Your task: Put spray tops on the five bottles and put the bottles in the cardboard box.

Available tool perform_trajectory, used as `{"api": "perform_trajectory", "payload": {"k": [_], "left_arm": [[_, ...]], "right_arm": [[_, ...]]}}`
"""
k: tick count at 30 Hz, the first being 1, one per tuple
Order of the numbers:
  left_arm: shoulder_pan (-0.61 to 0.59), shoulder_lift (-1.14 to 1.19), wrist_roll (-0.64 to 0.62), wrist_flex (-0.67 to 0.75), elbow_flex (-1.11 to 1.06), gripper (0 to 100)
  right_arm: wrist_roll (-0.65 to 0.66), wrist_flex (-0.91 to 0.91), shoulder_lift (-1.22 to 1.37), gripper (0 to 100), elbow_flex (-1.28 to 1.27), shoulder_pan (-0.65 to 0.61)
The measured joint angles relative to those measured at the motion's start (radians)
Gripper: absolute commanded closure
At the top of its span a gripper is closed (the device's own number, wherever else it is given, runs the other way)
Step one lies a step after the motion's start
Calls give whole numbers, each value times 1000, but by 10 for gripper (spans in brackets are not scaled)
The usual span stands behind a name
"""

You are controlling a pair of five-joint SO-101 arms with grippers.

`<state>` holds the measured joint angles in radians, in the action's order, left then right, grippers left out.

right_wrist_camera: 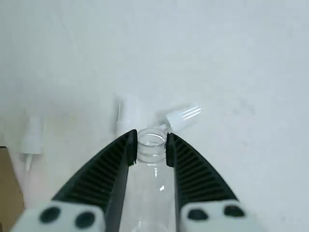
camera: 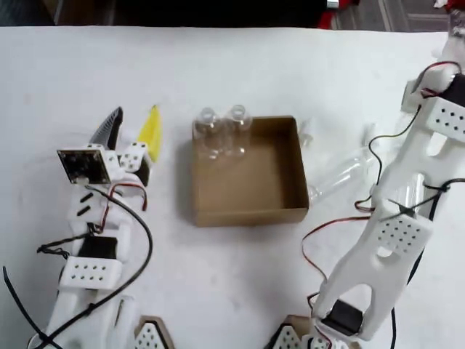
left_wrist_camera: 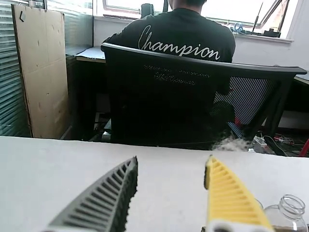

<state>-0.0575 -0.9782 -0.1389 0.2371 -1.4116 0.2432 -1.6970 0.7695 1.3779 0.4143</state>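
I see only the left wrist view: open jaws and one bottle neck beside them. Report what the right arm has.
Observer: The right arm's jaws press on both sides of the neck of a clear bottle that has no top on it.
Operator: Now give me the box.
Observer: The cardboard box holds two upright bottles in its far corner on your arm's side, neither with a top.
Operator: Locate the spray tops.
Observer: Loose white spray tops lie on the table just past the mouth of the right arm's bottle.
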Motion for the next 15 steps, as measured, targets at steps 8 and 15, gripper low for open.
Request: {"api": "perform_trajectory", "payload": {"k": [8, 15], "left_arm": [[0, 0, 0, 0, 0, 790], [0, 0, 0, 0, 0, 790]], "right_arm": [[0, -2, -204, 983, -3, 0], [0, -5, -477, 983, -227, -71]]}}
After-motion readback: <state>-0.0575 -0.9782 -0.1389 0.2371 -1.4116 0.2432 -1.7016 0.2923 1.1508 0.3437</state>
